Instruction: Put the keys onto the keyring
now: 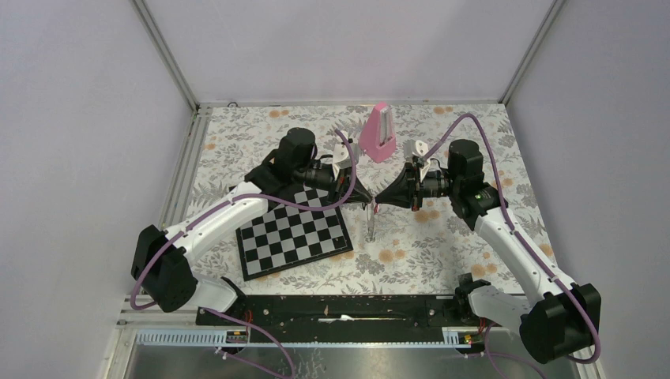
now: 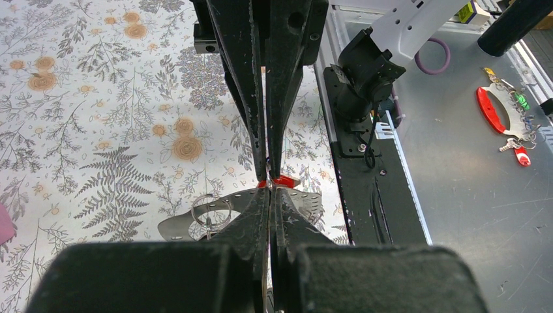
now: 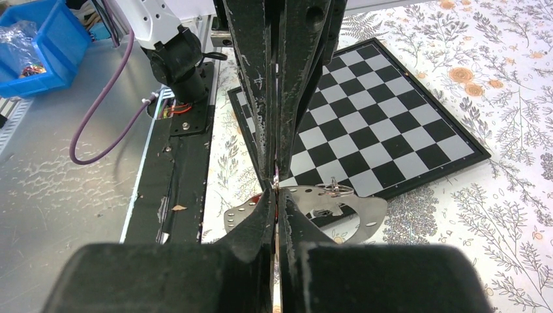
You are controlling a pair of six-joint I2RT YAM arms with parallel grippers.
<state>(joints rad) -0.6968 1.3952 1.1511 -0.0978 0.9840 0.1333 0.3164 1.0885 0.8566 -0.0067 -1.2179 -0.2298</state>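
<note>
My two grippers meet tip to tip above the floral cloth, just right of the chessboard. The keyring is a flat silvery loop with small holes along its edge. It hangs from my left gripper, which is shut on its rim. A thin wire ring sits on it. My right gripper is shut on the red-headed key, right against the keyring. Only slivers of red show past the fingertips. In the top view the keyring hangs edge-on below both tips.
The chessboard lies under the left arm. A pink metronome stands behind the grippers. On the metal bench beyond the table's near edge lie a red loop with keys and a blue bin.
</note>
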